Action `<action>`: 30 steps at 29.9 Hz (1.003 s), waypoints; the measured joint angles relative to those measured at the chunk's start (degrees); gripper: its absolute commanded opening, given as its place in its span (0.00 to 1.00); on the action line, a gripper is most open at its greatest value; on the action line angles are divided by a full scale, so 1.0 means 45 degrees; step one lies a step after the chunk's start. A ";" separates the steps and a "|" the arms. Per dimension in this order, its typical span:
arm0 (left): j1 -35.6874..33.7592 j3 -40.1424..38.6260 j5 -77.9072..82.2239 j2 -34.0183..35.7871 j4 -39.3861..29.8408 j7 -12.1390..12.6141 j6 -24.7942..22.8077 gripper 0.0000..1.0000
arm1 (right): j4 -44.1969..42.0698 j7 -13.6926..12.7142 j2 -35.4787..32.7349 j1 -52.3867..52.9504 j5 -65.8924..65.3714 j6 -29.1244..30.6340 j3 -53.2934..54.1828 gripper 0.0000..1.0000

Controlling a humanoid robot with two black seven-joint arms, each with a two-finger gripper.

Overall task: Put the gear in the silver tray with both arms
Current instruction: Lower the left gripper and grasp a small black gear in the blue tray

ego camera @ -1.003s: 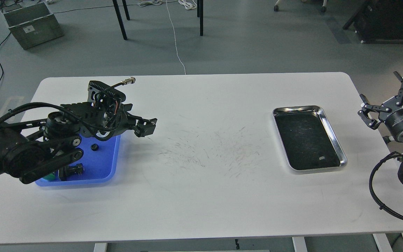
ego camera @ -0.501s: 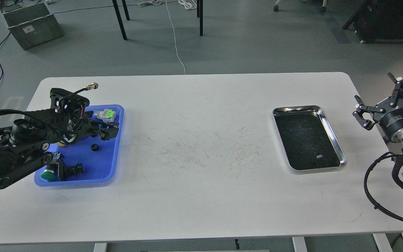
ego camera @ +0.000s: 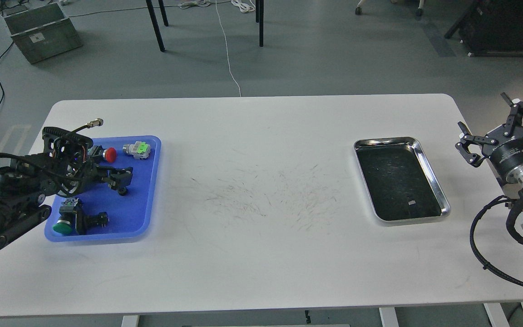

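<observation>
The gear is a small black ring on the floor of the blue tray at the table's left. Only its lower edge shows, under my left gripper. That gripper hangs right over the gear with its two fingers wide apart and nothing held between them. The silver tray lies at the table's right with a dark scratched floor and holds nothing but a small pale speck. My right gripper is open and empty, beyond the table's right edge, to the right of the silver tray.
The blue tray also holds a red push-button, a grey connector with a green top and a green push-button. The white table's middle is scuffed. Table legs and a grey crate stand on the floor behind.
My left arm has drawn back to the left and down, from past the blue tray's right side to right over the gear, uncovering the red button and connector. My right gripper has shifted slightly.
</observation>
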 measured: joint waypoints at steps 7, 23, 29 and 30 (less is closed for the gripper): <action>0.0058 0.0008 0.0003 -0.0543 0.0825 -0.0142 0.0137 0.76 | 0.0016 0.0000 0.0084 -0.0042 0.0000 0.0000 -0.0007 0.98; -0.0008 0.0871 -0.0007 -0.1269 0.1913 -0.0435 0.0260 0.48 | -0.0021 0.0002 0.0095 -0.0065 0.0000 0.0001 -0.0115 0.98; -0.0043 0.0963 -0.0006 -0.1285 0.1917 -0.0432 0.0201 0.20 | -0.0022 0.0004 0.0096 -0.0115 0.0000 0.0001 -0.0137 0.98; -0.0045 0.0963 -0.0009 -0.1287 0.1917 -0.0429 0.0181 0.18 | -0.0022 0.0008 0.0096 -0.0117 0.0000 0.0001 -0.0138 0.98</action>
